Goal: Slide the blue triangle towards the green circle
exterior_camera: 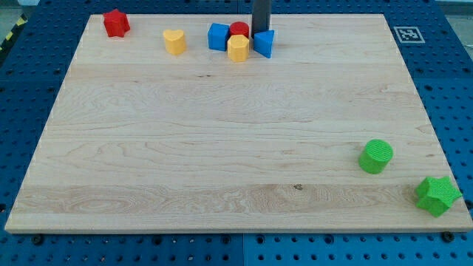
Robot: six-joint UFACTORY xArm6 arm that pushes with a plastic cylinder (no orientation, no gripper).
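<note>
The blue triangle [264,43] lies near the view's top, right of centre, at the right end of a tight cluster of blocks. The green circle [376,156] stands far off at the view's lower right. My tip [261,34] comes down from the view's top edge and sits just behind the blue triangle, touching or nearly touching its top-left side, between it and the red circle [239,29].
A yellow hexagon [238,48] and a blue cube [218,36] are packed left of the triangle. A yellow heart [175,41] and a red star [116,23] lie further left. A green star [437,195] sits at the board's lower right corner.
</note>
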